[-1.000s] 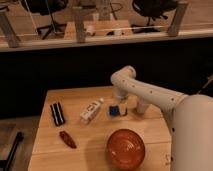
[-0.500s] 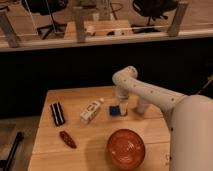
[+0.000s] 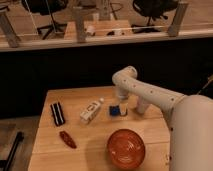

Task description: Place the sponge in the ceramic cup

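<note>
Sponge at end effector on wooden table

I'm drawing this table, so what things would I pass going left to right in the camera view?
black striped block → dark red thing → white bottle → blue sponge, with the hand right over it → ceramic cup
</note>
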Controlling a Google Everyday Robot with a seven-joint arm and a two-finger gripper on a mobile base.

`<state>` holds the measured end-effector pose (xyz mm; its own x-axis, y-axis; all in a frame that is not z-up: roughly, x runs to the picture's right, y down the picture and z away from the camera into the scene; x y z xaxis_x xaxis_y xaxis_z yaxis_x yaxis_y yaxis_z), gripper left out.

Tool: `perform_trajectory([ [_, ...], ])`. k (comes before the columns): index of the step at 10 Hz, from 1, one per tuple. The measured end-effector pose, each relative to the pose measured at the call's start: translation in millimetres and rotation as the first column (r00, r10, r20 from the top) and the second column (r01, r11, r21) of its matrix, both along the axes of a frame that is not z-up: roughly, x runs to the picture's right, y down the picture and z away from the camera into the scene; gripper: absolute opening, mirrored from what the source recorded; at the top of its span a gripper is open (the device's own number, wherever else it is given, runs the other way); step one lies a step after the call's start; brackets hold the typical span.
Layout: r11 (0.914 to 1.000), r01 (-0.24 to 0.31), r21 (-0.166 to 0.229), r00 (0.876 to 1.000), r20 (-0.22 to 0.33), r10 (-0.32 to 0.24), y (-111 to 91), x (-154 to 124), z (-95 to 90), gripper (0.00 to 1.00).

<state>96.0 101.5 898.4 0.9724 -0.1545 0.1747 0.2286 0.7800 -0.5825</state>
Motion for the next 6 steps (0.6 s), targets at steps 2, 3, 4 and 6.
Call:
perform_trajectory([
  [2,1.0,0.0,0.0,1.0,0.001,0.0,-0.1,-0.6,0.1,0.8],
  [3,1.0,0.0,0.0,1.0,0.001,0.0,-0.1,-0.6,0.1,0.8],
  [4,1.0,0.0,0.0,1.0,0.001,0.0,0.0,-0.5,0.1,0.8],
  [6,1.0,-0.005,-0.002,1.0,0.007,0.005,5.5,-1.1,3.0,0.8],
])
